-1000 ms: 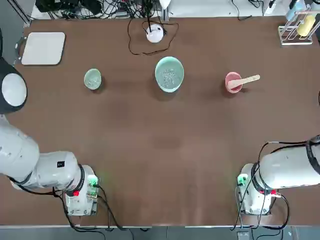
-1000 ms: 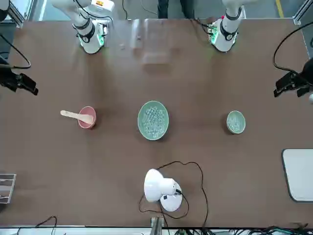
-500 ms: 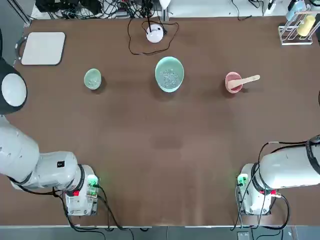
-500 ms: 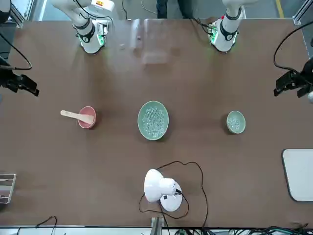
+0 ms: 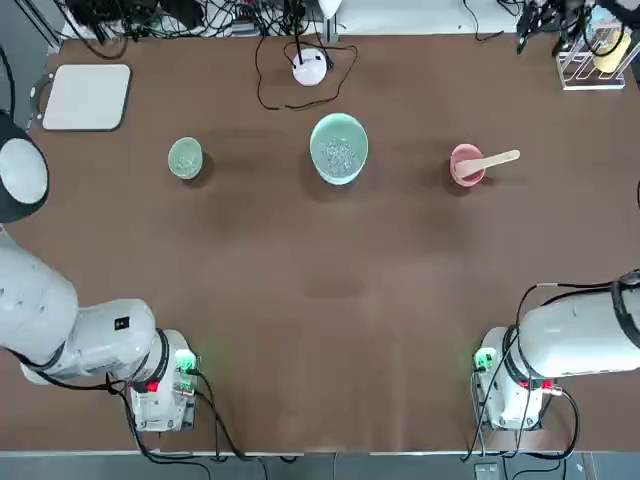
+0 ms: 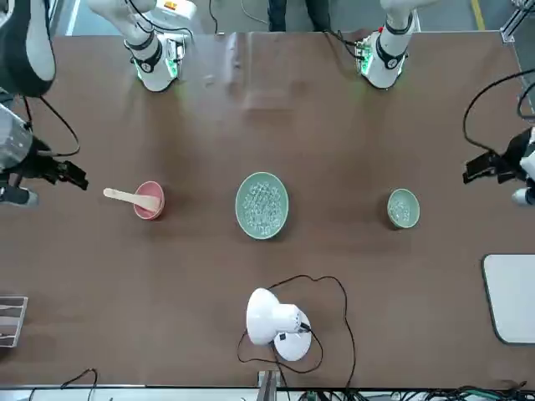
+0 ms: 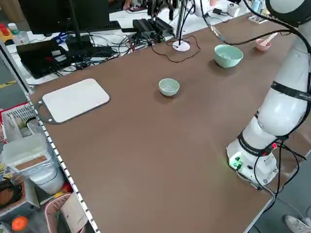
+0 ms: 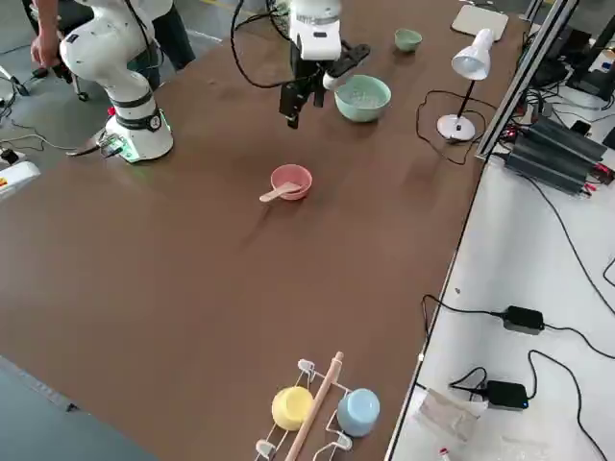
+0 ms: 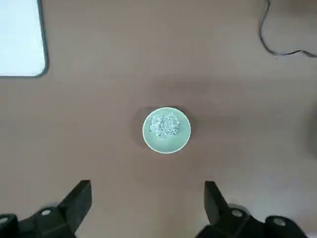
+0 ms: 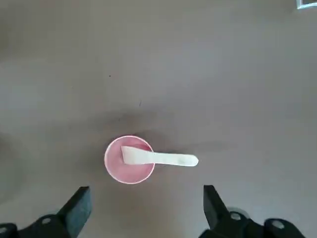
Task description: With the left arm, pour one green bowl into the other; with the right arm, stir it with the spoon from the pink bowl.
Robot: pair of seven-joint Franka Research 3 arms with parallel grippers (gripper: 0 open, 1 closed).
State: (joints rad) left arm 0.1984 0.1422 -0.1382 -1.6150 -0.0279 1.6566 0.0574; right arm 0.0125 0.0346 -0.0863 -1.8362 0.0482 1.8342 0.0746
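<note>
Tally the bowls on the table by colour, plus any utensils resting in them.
Green bowls: 2, the small green bowl and the large green bowl
Pink bowls: 1, the pink bowl
Spoons: 1, the wooden spoon lying in the pink bowl
Total: 4

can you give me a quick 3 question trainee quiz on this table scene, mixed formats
1. True or false: the spoon lies flat on the table beside the pink bowl.
2. Multiple choice: the small green bowl holds A) nothing, B) pale bits, C) the spoon.
3. Fill in: the left gripper hangs above the small green bowl with its jaws ____.

Key:
1. False. Its head rests in the pink bowl and its handle sticks out over the rim.
2. B.
3. Open; the right gripper, above the pink bowl, is open too.
</note>
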